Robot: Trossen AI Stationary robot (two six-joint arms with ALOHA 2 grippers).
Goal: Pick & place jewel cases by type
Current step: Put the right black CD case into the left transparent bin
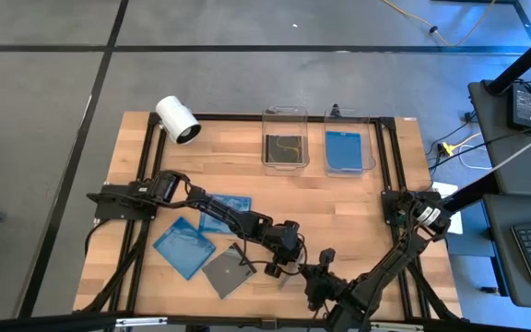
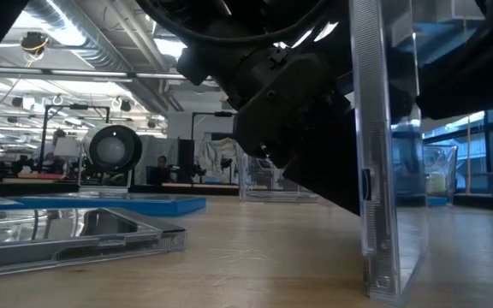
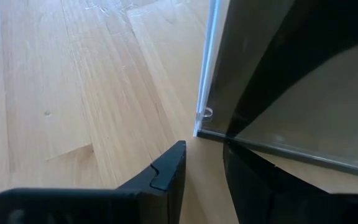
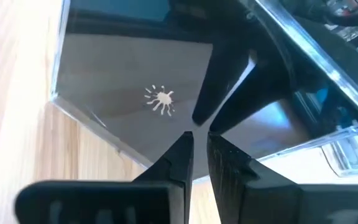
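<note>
Near the front edge of the pale wooden surface (image 1: pixel 339 198), a thin, glossy, dark jewel case (image 2: pixel 375 154) stands upright on its edge. The left hand (image 1: pixel 289 258) touches it; the right hand (image 1: pixel 316 281), fingers nearly closed, sits just beside it.

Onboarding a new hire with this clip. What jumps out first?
Both arms crowd the table's front middle, where the left tool touches a dark case stood up on its edge, with the nearly shut right tool just beside it. Left of them, loose blue cases and a grey case lie flat. At the back stand two clear bins, the left bin with a dark case inside, the right bin with a blue one, and a white camera lies to their left.
</note>
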